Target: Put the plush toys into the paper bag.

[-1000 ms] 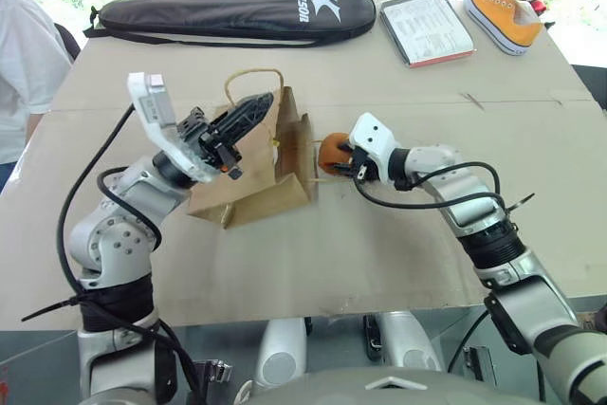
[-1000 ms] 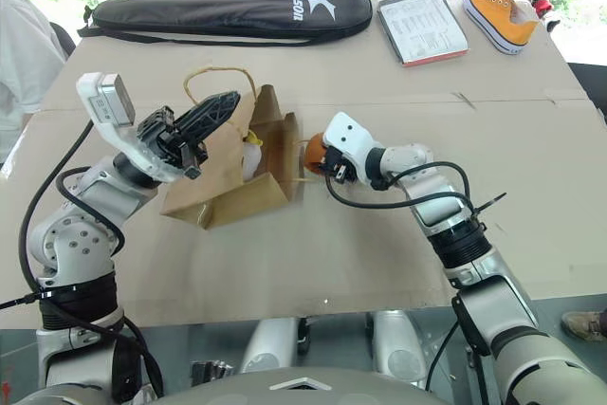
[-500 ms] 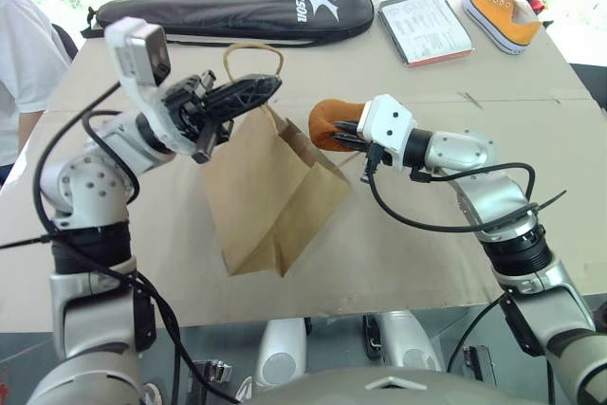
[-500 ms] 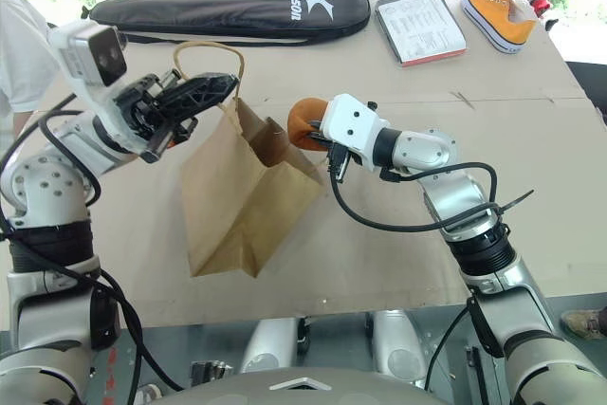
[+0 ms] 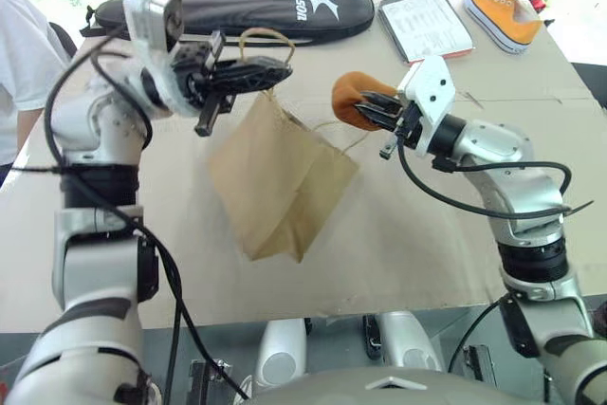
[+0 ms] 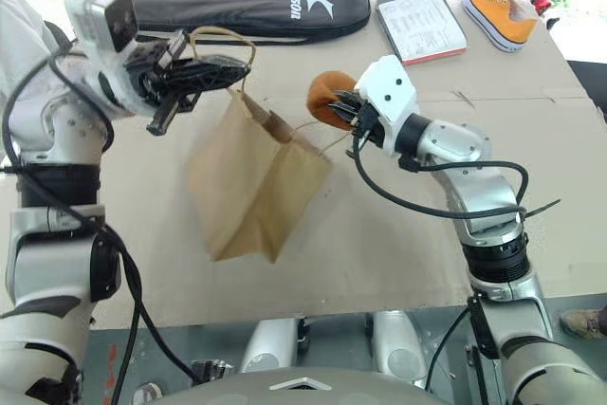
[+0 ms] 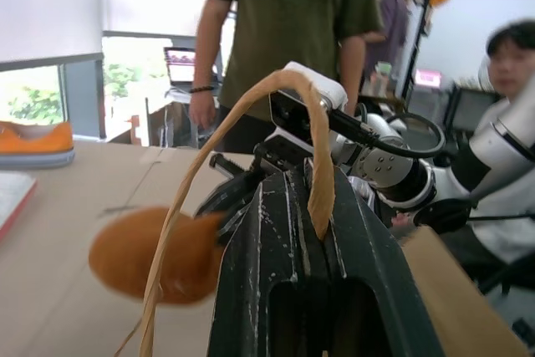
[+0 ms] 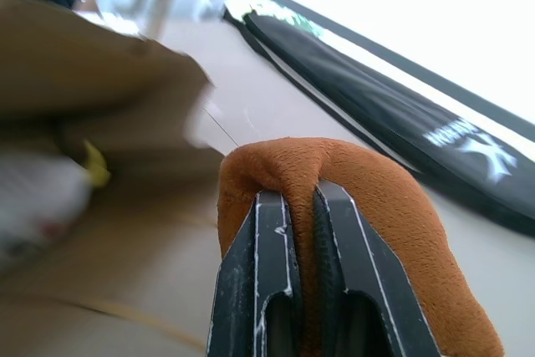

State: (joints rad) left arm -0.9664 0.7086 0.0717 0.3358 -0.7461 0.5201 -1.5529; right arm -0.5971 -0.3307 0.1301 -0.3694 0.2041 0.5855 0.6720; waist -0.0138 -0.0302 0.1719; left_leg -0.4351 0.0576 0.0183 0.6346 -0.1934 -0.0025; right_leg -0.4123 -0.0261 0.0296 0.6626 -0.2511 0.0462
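The brown paper bag (image 5: 280, 177) hangs tilted above the table by one tan loop handle (image 5: 264, 37). My left gripper (image 5: 275, 70) is shut on that handle and points toward the right arm. My right gripper (image 5: 372, 106) is shut on the brown-orange plush toy (image 5: 353, 92), which it holds in the air just right of the bag's top edge. The right wrist view has the orange plush (image 8: 368, 198) folded over the fingers. In that view a white plush toy (image 8: 33, 198) with a yellow bit lies blurred inside the bag's mouth.
A long black racket case (image 5: 237, 9) lies along the far edge of the table (image 5: 427, 253). A printed booklet (image 5: 425, 26) and an orange sneaker (image 5: 503, 11) sit at the far right. A person in white (image 5: 19, 64) stands at the left, and other people (image 7: 284, 31) stand beyond.
My left arm has lifted the bag off the table, so it now hangs from its handle. My right gripper has closed on the orange plush and carried it up beside the bag's top.
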